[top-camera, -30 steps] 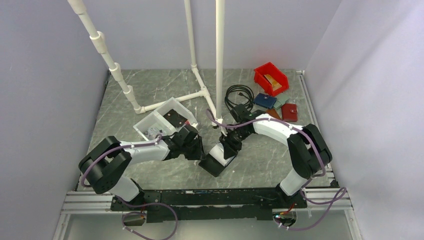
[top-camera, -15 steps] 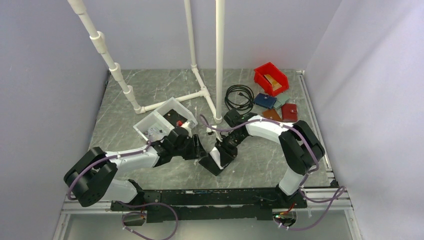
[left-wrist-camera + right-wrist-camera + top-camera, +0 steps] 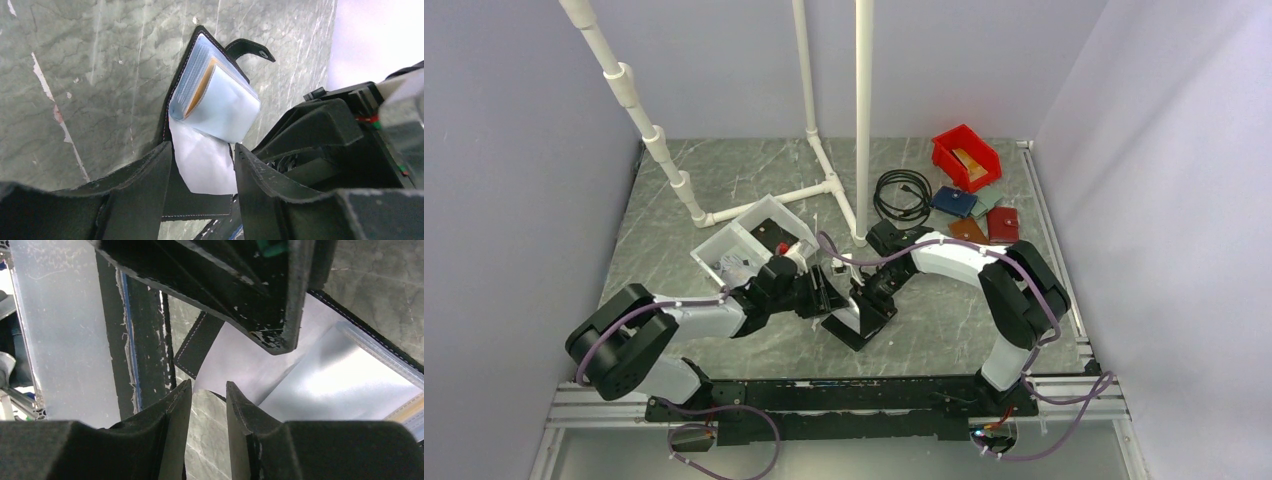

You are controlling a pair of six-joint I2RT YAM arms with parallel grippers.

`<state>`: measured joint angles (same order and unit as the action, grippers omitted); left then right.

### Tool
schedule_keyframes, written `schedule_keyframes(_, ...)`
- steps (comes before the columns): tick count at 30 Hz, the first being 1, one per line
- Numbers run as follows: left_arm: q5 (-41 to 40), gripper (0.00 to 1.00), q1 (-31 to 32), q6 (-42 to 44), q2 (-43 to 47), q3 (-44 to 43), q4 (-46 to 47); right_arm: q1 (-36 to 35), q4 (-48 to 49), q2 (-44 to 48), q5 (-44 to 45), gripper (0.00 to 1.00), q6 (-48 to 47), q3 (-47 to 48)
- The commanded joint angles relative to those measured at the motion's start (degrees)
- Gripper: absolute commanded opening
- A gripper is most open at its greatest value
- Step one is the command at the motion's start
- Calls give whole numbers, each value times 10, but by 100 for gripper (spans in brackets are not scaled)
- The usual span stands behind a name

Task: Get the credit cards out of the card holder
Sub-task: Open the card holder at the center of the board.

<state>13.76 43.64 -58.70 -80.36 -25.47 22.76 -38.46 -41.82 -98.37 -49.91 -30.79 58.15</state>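
Observation:
The black card holder [image 3: 856,328] lies open on the marble table, its strap [image 3: 246,47] sticking out. In the left wrist view a stack of clear sleeves [image 3: 220,100] stands up from it, with the edge of a gold-tan credit card [image 3: 202,87] showing inside. A pale sheet [image 3: 205,162], sleeve or card I cannot tell, hangs onto the black panel. My left gripper [image 3: 202,150] [image 3: 832,292] is open and straddles that sheet. My right gripper [image 3: 208,385] [image 3: 871,300] faces it across the holder's corner [image 3: 215,393], jaws narrowly apart, the sheet's edge and marble visible between them.
A white bin [image 3: 742,240] stands just behind the left arm. White pipes [image 3: 862,120] rise behind the grippers. At the back right are a coiled black cable [image 3: 902,192], a red bin [image 3: 967,155] and several wallets [image 3: 979,215].
My left gripper has risen slightly at the card holder and opened its jaws. My right gripper has shifted slightly left over the holder, its gap unchanged.

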Motion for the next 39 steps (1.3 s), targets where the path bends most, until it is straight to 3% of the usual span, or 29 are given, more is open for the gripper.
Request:
schedule_keyframes(1,14,53,-2,-13,-10,-4,49,-3,-10,7,-37,34,-28,23)
schedule_keyframes(9,7,28,-1,22,-36,-52,-68,0,-13,17,-30,34,-32,28)
schedule_keyframes(15,5,10,-1,46,-50,-66,-107,24,8,40,-2,35,-16,20)
schedule_keyframes(25,-8,10,-1,64,-42,-67,-137,52,60,43,121,34,42,2)
schedule_keyframes(39,-2,12,-1,60,-49,-63,-124,52,62,30,152,38,53,2)
